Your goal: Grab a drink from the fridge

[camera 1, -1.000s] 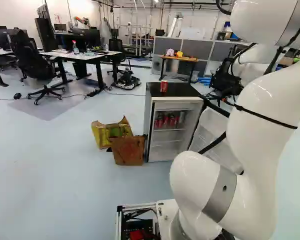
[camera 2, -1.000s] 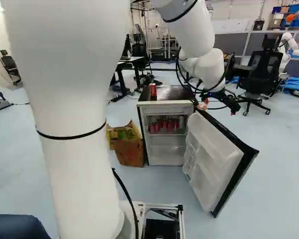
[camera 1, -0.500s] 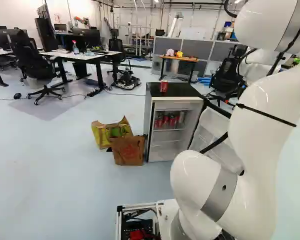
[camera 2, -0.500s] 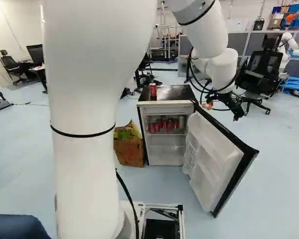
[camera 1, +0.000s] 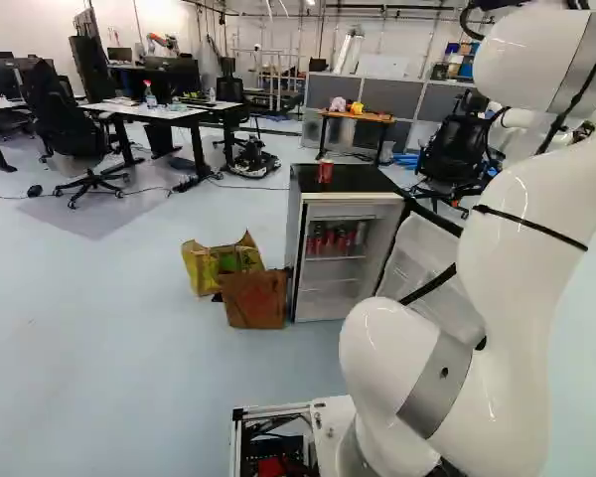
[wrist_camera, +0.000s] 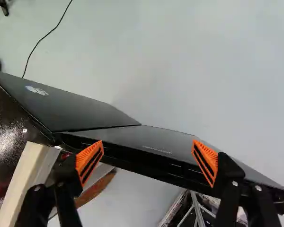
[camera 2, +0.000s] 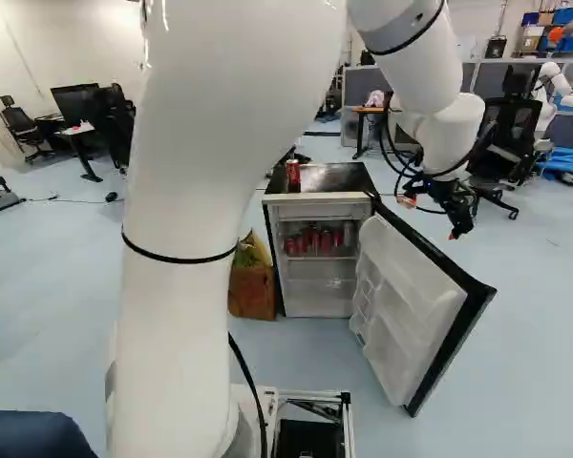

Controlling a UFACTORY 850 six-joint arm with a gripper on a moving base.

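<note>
My gripper (camera 2: 457, 227) hangs above and beyond the swung-out fridge door (camera 2: 415, 310) in the right base view. In the wrist view the gripper (wrist_camera: 148, 158) is open, its orange pads wide apart, with the dark door (wrist_camera: 165, 142) stretching across below them and nothing held. The fridge (camera 2: 315, 290) stands with its door open. Red cans (camera 2: 315, 240) and a lighter one sit on its upper shelf. One red can (camera 1: 325, 171) is upright on the black fridge top (camera 1: 363, 179).
Paper bags (camera 1: 254, 298) stand against the fridge's side. An office chair (camera 1: 455, 154) is behind the door, and a small orange-topped table (camera 1: 357, 116) stands farther back. Another robot (camera 2: 552, 86) shows at the far right of the right base view.
My arm has swung rightward, and in the right base view the gripper has moved right and lower, over toward the door's outer side. The base, fridge, door and cans have stayed put.
</note>
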